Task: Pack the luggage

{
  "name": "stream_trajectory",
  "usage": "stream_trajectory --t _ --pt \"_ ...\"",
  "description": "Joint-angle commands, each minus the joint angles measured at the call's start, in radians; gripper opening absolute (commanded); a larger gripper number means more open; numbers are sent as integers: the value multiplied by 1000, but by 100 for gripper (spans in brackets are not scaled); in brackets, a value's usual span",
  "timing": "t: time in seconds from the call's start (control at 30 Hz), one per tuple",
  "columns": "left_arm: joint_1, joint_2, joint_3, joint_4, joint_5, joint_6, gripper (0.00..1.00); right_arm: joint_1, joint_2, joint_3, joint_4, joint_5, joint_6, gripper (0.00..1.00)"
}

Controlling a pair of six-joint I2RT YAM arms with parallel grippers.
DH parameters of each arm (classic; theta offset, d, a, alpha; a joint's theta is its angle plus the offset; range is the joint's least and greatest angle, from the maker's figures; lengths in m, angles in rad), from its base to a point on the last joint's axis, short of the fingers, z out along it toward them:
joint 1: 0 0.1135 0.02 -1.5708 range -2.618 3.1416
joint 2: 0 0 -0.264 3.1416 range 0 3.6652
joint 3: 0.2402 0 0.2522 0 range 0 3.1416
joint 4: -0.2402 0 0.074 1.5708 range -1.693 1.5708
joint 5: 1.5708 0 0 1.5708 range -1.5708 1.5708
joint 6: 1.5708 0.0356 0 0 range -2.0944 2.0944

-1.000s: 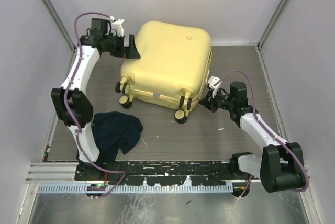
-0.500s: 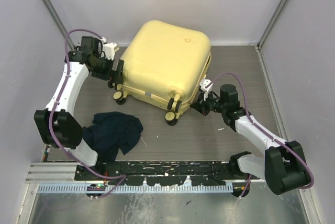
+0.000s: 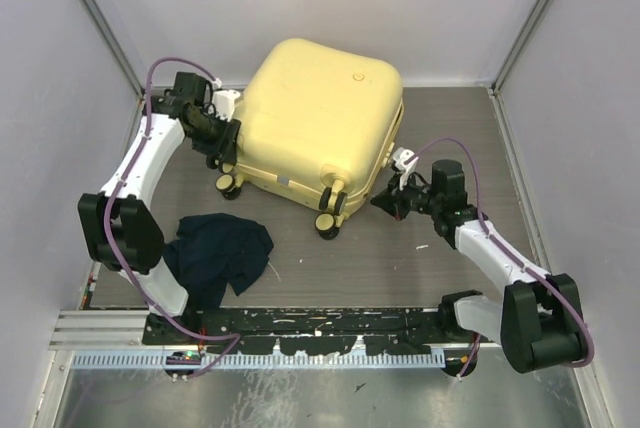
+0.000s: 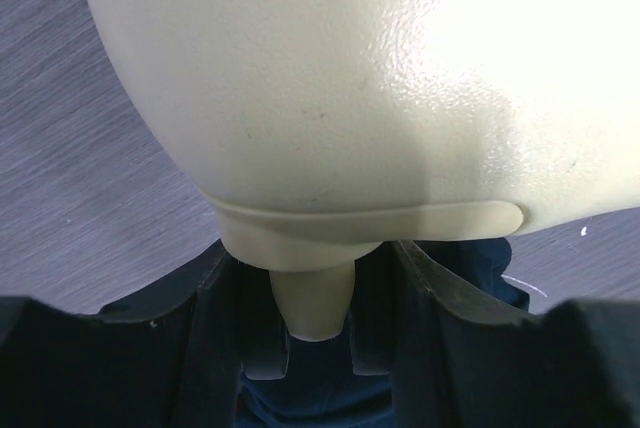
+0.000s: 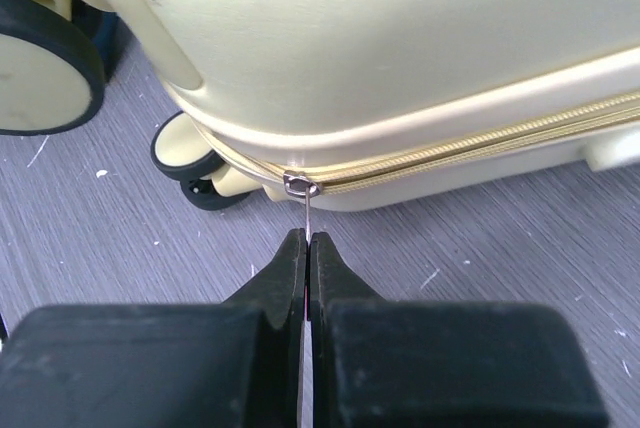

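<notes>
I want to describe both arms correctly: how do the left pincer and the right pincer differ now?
The left pincer has its jaws apart around a pale-yellow stub of the luggage; the right pincer is shut on the thin zipper pull. The left pincer is at the left side of the luggage, the right pincer at its right side. Both are black and work on the luggage.

We see soft, even light from overhead in the top view, with only faint shadows under the luggage (image 3: 320, 108) on the tabletop (image 3: 400, 258). In the left wrist view, glare washes out the shell's upper right, and the left claw (image 4: 310, 293) sits dark and blurred. The right wrist view is sharp at the zipper pull (image 5: 303, 198), while the right claw (image 5: 307, 248) is featureless black.
</notes>
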Motion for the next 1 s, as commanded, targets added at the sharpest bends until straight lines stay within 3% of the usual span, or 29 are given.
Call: stream_trajectory --t 0.0,0.3,0.5,0.67,0.77,0.87,0.97 --pt "-3 58 42 79 -71 159 10 -128 -15 64 1 -30 -62 1" --pt "-14 204 182 103 -1 258 4 -180 131 121 154 -40 14 1" --pt "-51 307 319 121 60 290 7 -54 142 68 249 -18 96 1" --pt "-34 352 517 -8 143 171 58 81 164 58 328 42 136 1" --pt "-2 217 453 -5 196 125 74 124 194 69 377 64 164 1" --pt "12 39 315 2 203 180 100 168 219 75 410 92 187 1" --pt "11 -87 235 -124 209 355 98 229 235 79 437 123 224 1"
